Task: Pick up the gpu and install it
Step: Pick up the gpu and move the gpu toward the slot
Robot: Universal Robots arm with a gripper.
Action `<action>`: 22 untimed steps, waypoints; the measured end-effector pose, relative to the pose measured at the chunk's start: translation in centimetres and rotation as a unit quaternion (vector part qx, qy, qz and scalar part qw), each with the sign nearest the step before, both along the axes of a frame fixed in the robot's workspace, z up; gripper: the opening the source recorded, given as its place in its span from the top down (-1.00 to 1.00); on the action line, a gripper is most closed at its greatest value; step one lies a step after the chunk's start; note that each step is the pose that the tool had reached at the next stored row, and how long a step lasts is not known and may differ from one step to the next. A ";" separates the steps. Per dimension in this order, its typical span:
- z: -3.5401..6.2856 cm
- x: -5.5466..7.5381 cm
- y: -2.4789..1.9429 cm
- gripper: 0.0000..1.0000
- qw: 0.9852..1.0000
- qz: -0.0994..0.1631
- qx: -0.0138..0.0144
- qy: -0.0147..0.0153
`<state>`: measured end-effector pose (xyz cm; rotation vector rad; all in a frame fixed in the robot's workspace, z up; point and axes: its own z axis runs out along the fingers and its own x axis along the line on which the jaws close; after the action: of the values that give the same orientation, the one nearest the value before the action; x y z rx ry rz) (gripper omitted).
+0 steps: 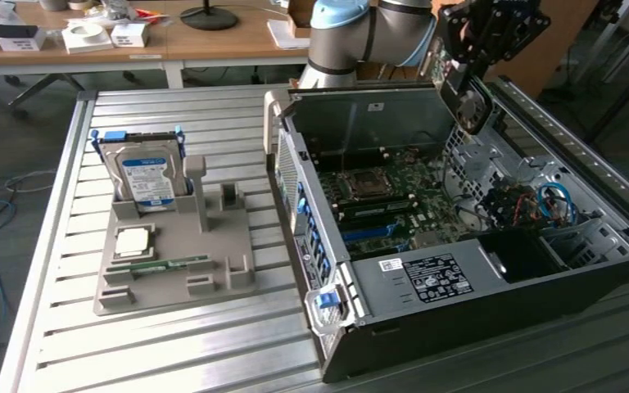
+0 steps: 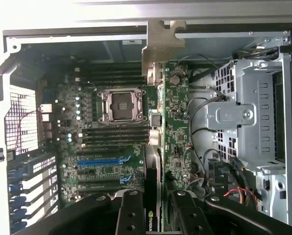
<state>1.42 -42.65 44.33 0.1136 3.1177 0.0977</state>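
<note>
Item one: gripper [image 1: 465, 75], hanging over the far edge of the open case [image 1: 457, 282], jaws partway closed on the gpu [image 1: 471, 108]. I saw the card held on edge, up in the air above the motherboard [image 1: 391, 205] and not seated in any slot. From the wrist, the card [image 2: 176, 122] ran straight out between the two fingers [image 2: 131, 213], with its metal bracket [image 2: 161, 41] at the far end. Item two: case, lying on its side along the table [image 1: 183, 348] edge at the exterior view's right. Item three: grey tray [image 1: 222, 254] near the table's opposite edge, carrying an upright hard drive [image 1: 145, 180], a processor [image 1: 134, 241] and a memory stick [image 1: 167, 264].
</note>
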 end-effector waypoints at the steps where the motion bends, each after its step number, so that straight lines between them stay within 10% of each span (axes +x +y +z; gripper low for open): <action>1: -0.19 0.0 0.00 0.47 1.000 0.000 0.000 0.000; 22: -2.51 0.1 0.00 0.47 1.000 0.000 0.000 0.000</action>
<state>1.53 -42.65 41.82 0.1136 3.1178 0.0973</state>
